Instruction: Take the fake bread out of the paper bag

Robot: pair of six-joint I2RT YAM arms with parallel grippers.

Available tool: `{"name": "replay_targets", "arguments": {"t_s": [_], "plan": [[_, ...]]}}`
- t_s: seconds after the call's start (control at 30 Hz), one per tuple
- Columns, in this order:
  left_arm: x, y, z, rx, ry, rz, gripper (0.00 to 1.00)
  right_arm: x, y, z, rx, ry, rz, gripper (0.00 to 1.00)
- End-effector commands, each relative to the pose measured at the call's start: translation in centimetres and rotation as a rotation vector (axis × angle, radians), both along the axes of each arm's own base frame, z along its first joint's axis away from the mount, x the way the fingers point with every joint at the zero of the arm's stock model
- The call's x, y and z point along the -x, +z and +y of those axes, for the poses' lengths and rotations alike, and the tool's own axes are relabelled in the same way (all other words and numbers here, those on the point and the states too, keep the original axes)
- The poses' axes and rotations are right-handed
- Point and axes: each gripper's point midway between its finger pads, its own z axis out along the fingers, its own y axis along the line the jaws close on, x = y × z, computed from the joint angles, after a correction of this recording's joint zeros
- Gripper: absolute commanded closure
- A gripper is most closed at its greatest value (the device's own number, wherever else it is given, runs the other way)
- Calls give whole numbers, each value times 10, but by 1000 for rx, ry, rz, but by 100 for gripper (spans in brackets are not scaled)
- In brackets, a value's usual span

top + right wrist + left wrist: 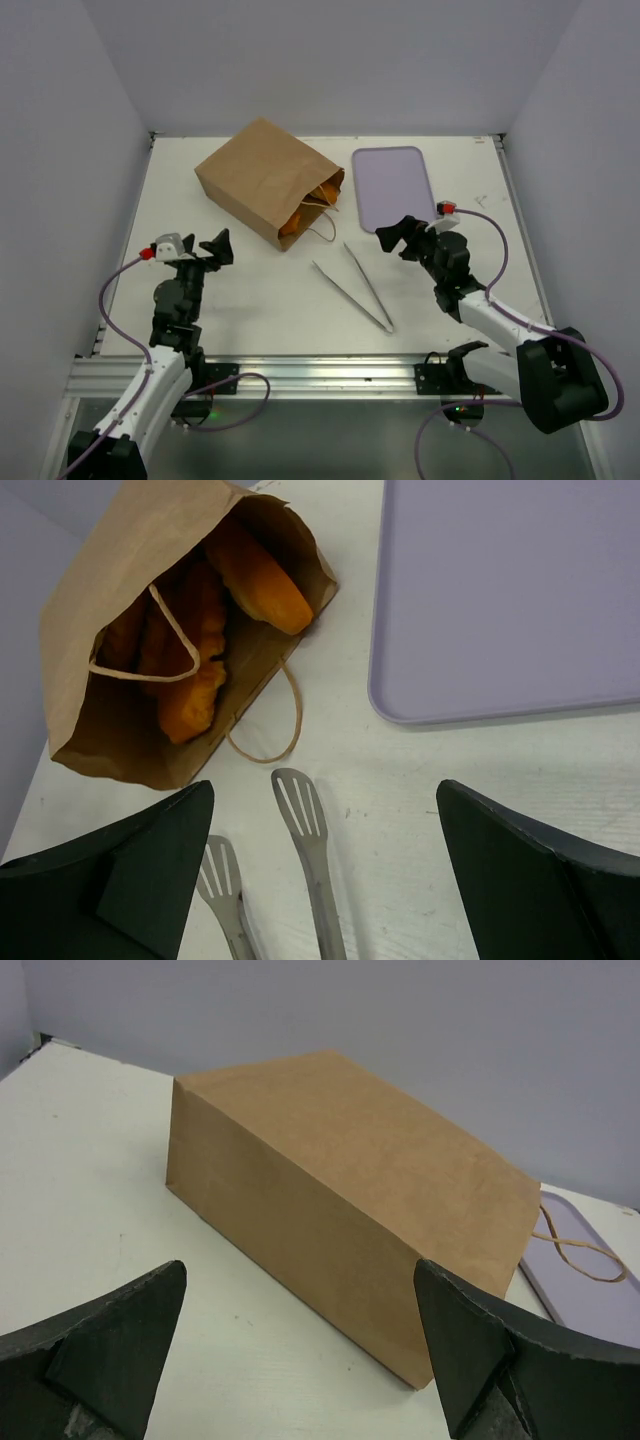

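- Left gripper [222, 248] jaws apart, empty; paper bag [262, 180] lies on its side just ahead.
- Right gripper [396, 233] jaws apart, empty; fake bread [205, 660] ahead-left, inside the bag mouth.
- White table [250, 315], plain pale walls [330, 60]; tongs [355, 285] left of the right gripper.

white table [200, 300] bears paper bag [260, 180], lavender tray [393, 185], metal tongs [368, 284].

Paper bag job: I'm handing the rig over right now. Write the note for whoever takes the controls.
Left gripper: open, empty, aimed at the side of the paper bag.
Right gripper: open, empty, facing the bag's mouth.
Bag lies on its side; fake bread is inside, showing at the mouth.
Tongs lie on the table, lavender tray beside the bag.
Done: nothing out yet. To do: pull out every piece.
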Motion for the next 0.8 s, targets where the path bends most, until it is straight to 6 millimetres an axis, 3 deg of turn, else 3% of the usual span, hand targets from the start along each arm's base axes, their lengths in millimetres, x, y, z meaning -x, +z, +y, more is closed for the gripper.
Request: {"name": "replay_targets", "arguments": {"t_s": [0.0,0.17,0.3,0.4,0.63,0.77], "plan": [[1,-2,-3,16,-16,-9,0,-3,13,4,-22,8,-42,1],[1,-5,11,90,72,11,0,-2,15,2,-17,5,-49,1],[4,-22,30,147,186,69,0,-1,16,3,-10,13,-57,1],[5,-12,14,78,83,24,0,3,22,8,-2,57,-86,1],[4,-20,13,65,81,81,0,24,45,29,-5,189,-185,1],[-3,-22,11,68,79,158,0,38,45,33,50,205,-135,1]]}}
